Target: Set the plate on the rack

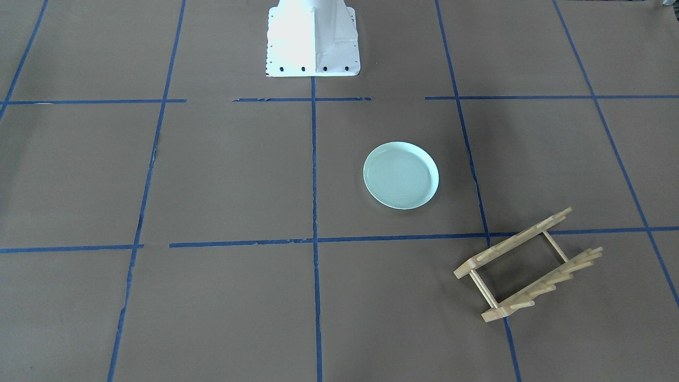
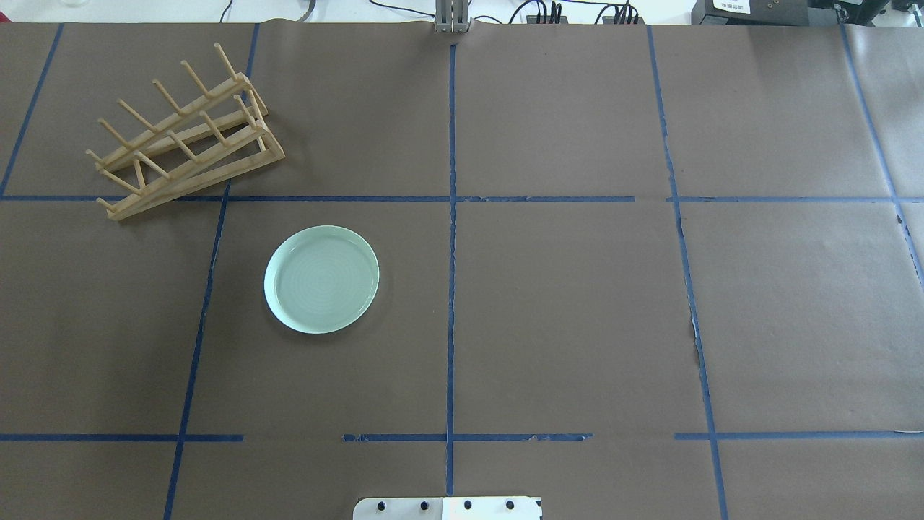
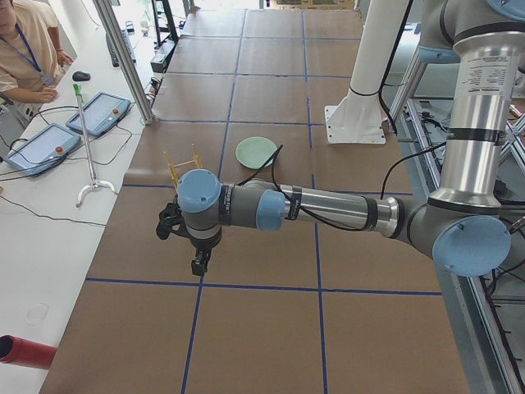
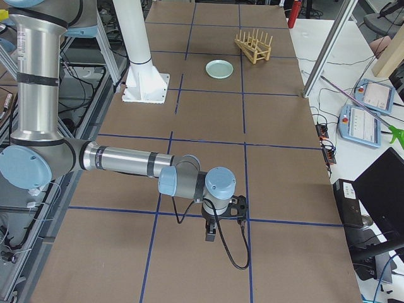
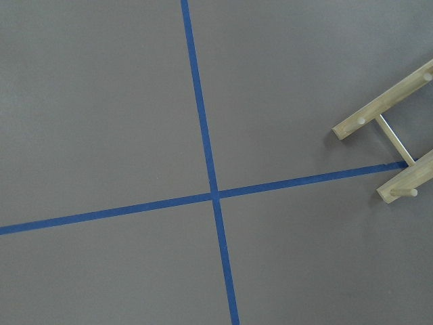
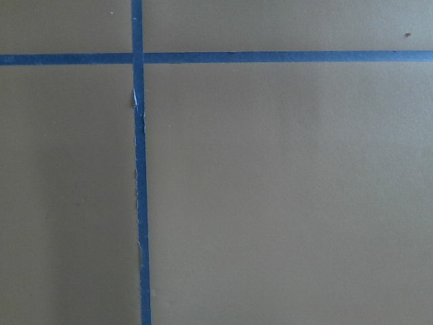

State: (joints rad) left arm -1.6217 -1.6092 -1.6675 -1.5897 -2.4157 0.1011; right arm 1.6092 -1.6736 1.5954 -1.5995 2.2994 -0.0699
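Observation:
The pale mint-green plate [image 1: 401, 175] lies flat on the brown table, left of centre in the overhead view [image 2: 322, 279]. The light-wood rack [image 1: 528, 265] stands empty at the far left [image 2: 184, 137], skewed to the tape grid, about a plate's width from the plate. One end of the rack shows in the left wrist view [image 5: 392, 135]. My left gripper [image 3: 199, 264] hangs above the table past the rack's side, seen only in the left side view. My right gripper [image 4: 211, 237] hangs far from both, seen only in the right side view. I cannot tell whether either is open.
The white robot pedestal [image 1: 313, 40] stands at the table's robot side. Blue tape lines [image 2: 452, 217] grid the brown paper. Control pendants [image 3: 41, 144], a person [image 3: 20, 49] and a metal post [image 3: 123, 57] are beyond the table's far edge.

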